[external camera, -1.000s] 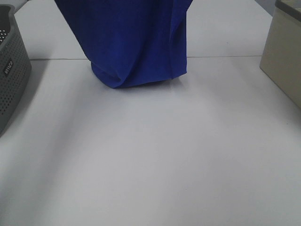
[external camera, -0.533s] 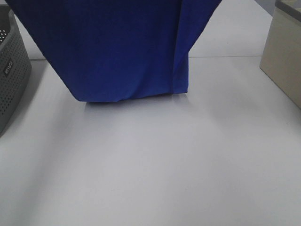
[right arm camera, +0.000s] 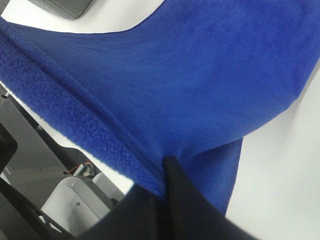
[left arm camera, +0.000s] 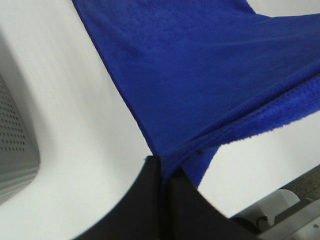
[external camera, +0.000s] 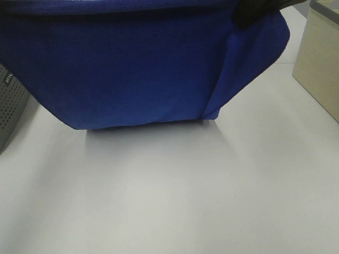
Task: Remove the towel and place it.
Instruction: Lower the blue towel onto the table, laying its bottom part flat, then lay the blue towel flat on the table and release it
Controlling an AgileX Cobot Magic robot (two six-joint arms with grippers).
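Plush royal-blue towel [external camera: 148, 69] (stitched hem) sags broadly, pinched by left fingers [left arm camera: 145, 200] and right fingers [right arm camera: 185, 200].

You see the towel [external camera: 148, 69] spread wide across the top of the view, with its lower edge sagging close to the white table [external camera: 169, 201]. The dark right gripper [external camera: 255, 11] meets its upper right corner. A grey perforated basket [external camera: 9, 108] shows at the left edge. A beige box [external camera: 318, 63] stands at the right.
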